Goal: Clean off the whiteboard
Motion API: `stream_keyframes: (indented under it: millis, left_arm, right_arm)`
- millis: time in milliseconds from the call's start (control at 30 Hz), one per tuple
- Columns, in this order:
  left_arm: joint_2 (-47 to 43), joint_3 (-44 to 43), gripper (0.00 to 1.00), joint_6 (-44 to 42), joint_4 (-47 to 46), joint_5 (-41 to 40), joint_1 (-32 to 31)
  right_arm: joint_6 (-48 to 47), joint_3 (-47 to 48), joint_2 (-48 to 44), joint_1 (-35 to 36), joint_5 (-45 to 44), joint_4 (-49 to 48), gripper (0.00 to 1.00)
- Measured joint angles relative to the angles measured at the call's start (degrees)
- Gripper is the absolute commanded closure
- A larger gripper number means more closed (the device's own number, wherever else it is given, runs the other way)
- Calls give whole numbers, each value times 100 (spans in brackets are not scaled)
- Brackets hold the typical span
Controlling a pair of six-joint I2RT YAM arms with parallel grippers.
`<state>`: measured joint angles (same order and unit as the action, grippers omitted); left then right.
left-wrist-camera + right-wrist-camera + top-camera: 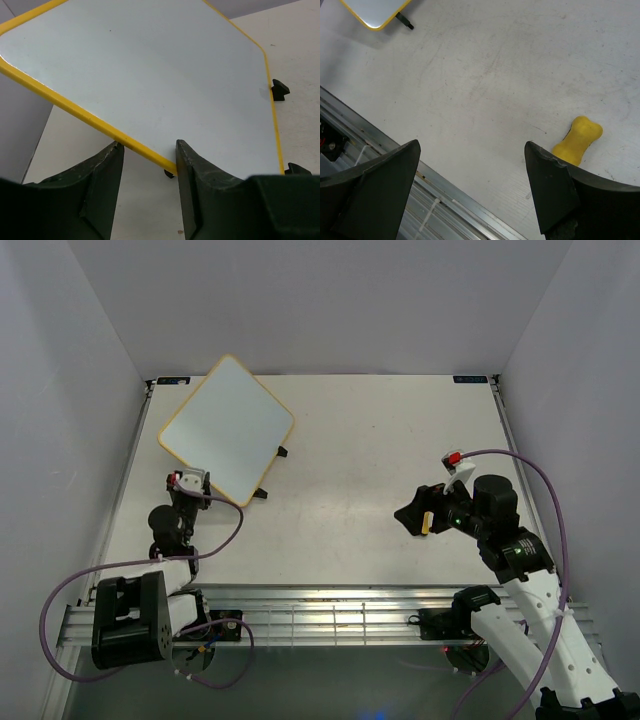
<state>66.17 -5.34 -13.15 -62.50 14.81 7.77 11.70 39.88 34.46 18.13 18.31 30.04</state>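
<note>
The whiteboard (228,428), white with a thin yellow frame and black wire feet, stands tilted at the back left of the table; no marks show on it. My left gripper (189,483) is at its near edge. In the left wrist view the jaws (147,150) stand apart, with the yellow frame of the board (150,70) running across their tips. My right gripper (412,515) is wide open and empty, well above the table (360,450) at the right. The small yellow eraser (577,140) lies on the table just beside its right finger (552,185); it also shows in the top view (425,523).
The metal rail (330,615) runs along the table's near edge, under my right gripper (472,150). Grey walls close in the left, back and right sides. A corner of the board (375,12) and one black foot (405,21) show far off in the right wrist view.
</note>
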Motion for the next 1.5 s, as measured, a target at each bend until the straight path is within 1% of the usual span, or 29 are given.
stream_keyframes:
  millis: [33, 100, 167, 367, 500, 733, 1100, 1133, 1267, 1333, 1367, 1500]
  left_arm:
    - [-114, 4, 49, -42, 109, 0, -2]
    - [-334, 13, 52, -57, 299, -15, -2]
    - [-529, 26, 57, -63, 450, -76, -2]
    - [-739, 83, 59, -151, 719, -240, -9]
    - [-955, 103, 64, -142, 990, -356, -9]
    - [-1530, 116, 65, -219, 1519, -522, -13]
    - [-2323, 118, 64, -387, 2068, -566, -105]
    - [-2332, 116, 63, -393, 2076, -577, -129]
    - [-2330, 118, 48, -413, 2168, -636, -284]
    - [-2332, 116, 21, -422, 2199, -728, -378]
    - [-2341, 116, 2, -402, 2216, -848, -444]
    - [-2605, 46, 2, -223, 2522, -1300, -647]
  right_arm:
    - [0, -4, -2, 0, 7, -2, 10]
    - [2, -4, -2, 0, 11, -2, 10]
    - [0, -7, -15, 0, 24, -2, 10]
    - [0, -37, -133, 7, 33, -2, 10]
    - [0, -37, -175, 17, 33, -2, 10]
    - [2, -37, -186, 28, 39, -2, 10]
    - [0, -37, -313, 33, 59, -2, 10]
    - [0, -37, -323, 35, 59, -2, 10]
    - [2, -39, -345, 37, 59, -2, 10]
    - [0, -42, -345, 37, 59, -4, 10]
    - [0, -42, -343, 37, 59, -4, 10]
    - [0, -42, -315, 37, 55, -4, 10]
